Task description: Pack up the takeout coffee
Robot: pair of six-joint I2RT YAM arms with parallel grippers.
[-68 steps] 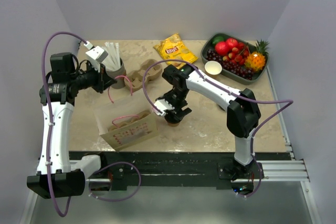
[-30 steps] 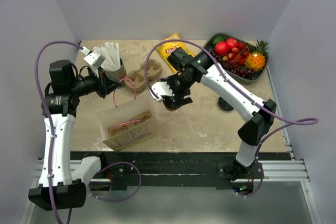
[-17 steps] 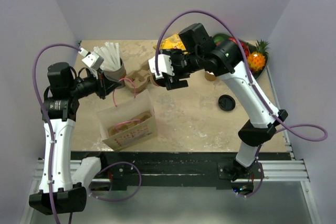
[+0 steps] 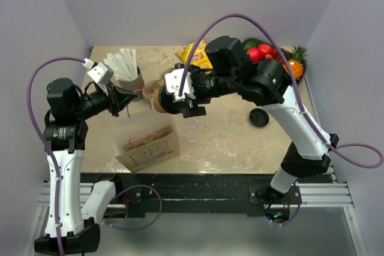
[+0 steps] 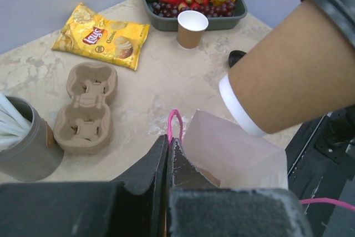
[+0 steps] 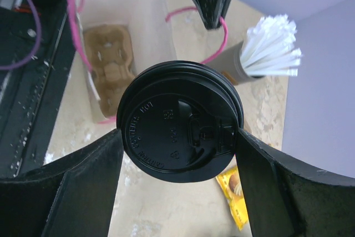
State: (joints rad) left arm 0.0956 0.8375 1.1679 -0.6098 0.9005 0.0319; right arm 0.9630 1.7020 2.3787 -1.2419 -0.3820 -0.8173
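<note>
Two tools over one bench (image 4: 228,142), listed by view.

Top view:
- The right tool (image 4: 177,101) is clamped on the takeout coffee (image 4: 161,101). The cup is tilted almost onto its side, off the bench and above the far edge of the paper bag (image 4: 153,148).
- The left tool (image 4: 125,101) is pinched tight on the bag's pink handle (image 4: 141,92), just left of the coffee.
- A straw holder (image 4: 127,71) stands behind the left tool.
- A crisp packet (image 4: 197,52) and a fruit tray (image 4: 282,64) lie behind the right arm.
- A loose black lid (image 4: 259,117) lies on the bench, well to the right of the right tool.

Left wrist view:
- The fingers are pressed together, and the pink handle loop rises from between their tips.
- The bag mouth stands open directly ahead of the tool.
- The coffee's tan wall and white base rim hang ahead and to the right, over the bag mouth and apart from the bag.
- A cup carrier (image 5: 86,106) sits ahead and to the left on the bench.
- An open tan cup (image 5: 191,28) stands far ahead, just before the fruit tray.

Right wrist view:
- The coffee's black top fills the gap between the two fingers, with one finger against each side of the cup.
- Beyond it is the open bag, with a second carrier (image 6: 108,65) lying inside.
- The left tool's fingers show at the top edge, closed on the handle.
</note>
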